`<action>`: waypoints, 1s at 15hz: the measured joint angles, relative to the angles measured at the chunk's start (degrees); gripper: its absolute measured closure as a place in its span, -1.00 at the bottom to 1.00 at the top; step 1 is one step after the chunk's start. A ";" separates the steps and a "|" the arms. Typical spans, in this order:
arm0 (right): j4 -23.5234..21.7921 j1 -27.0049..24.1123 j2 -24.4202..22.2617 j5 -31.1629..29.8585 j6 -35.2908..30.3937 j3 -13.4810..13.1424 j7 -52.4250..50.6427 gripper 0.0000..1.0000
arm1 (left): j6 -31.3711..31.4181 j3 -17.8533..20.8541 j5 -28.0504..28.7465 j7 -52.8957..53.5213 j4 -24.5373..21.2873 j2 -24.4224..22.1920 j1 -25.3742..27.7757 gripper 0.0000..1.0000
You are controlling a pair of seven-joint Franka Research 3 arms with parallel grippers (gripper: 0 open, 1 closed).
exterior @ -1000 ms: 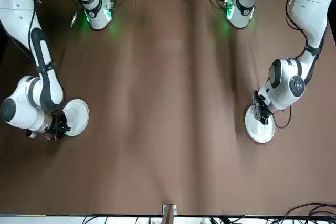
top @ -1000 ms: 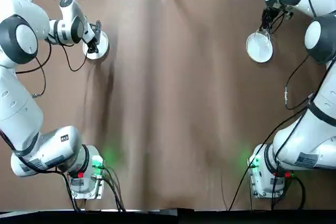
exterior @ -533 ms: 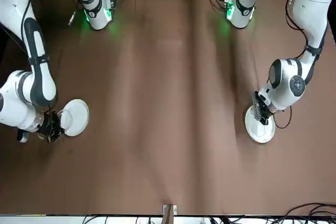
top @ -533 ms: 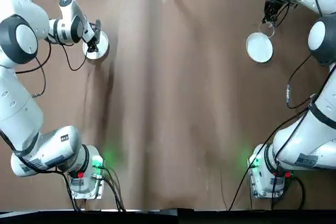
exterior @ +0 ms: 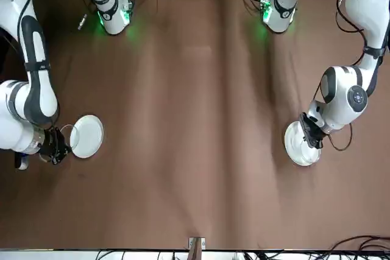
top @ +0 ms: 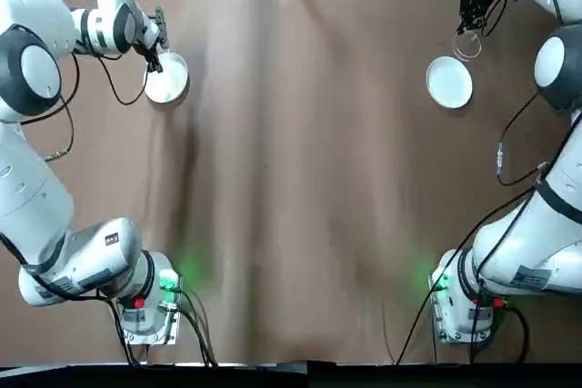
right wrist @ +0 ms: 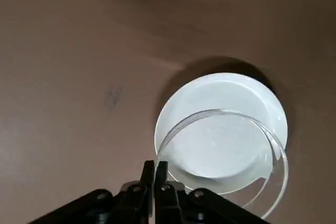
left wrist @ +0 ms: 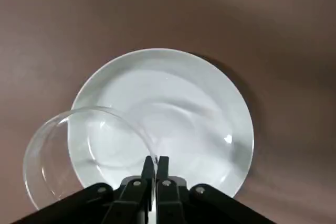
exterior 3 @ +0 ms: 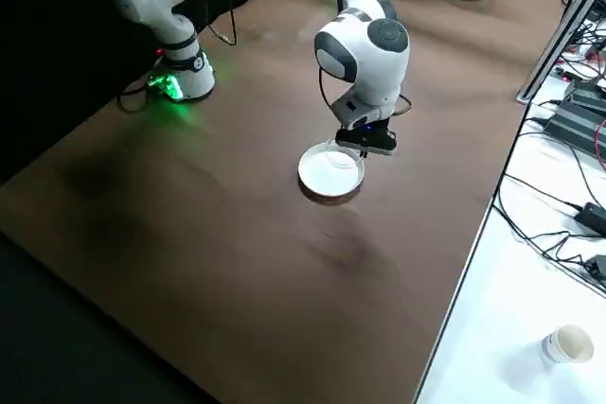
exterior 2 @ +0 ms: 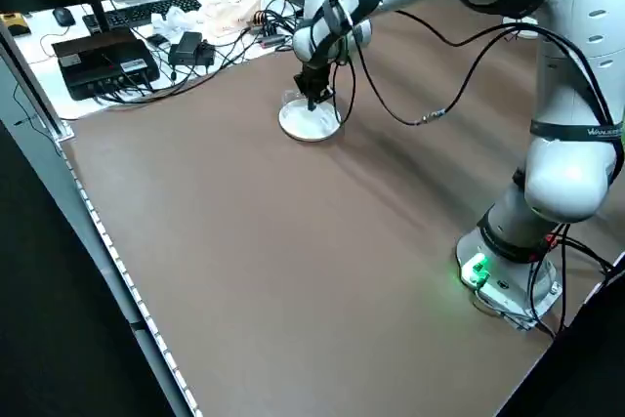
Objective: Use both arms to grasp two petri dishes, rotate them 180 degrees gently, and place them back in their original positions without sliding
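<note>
Landmark: left white plate [top: 167, 79], flat on the table [top: 300, 188]. The left gripper [left wrist: 156, 160] is positioned over this plate's edge. Its fingers are closed to the wall thickness of the left petri dish [left wrist: 65, 156], clamping the clear rim. That dish partly overlaps the plate in the wrist view; contact between them cannot be determined.

Well apart, to the robot's right of the left white plate, is the right gripper [right wrist: 156, 165]. Its fingers are closed on the rim of the right petri dish [right wrist: 275, 184], also clear, near the right white plate [top: 449, 83].
</note>
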 joint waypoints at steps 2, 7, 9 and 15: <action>0.00 0.02 0.00 0.00 -0.06 0.04 -0.29 0.94 | -1.53 -0.10 0.00 -8.07 0.73 -0.50 -0.14 0.92; 0.81 -0.83 -1.07 0.00 -6.79 -0.13 -8.87 0.94 | -1.72 -0.92 0.00 -28.83 1.00 -0.61 -0.33 0.92; 0.97 -1.29 -1.61 0.01 -7.89 -0.14 -13.17 0.94 | -1.72 -0.98 0.00 -34.28 1.09 -0.63 -0.67 0.92; 1.00 -1.04 -2.16 0.01 -10.57 0.07 -28.44 0.93 | -2.04 -1.28 0.00 -53.53 1.15 -1.48 -1.34 0.92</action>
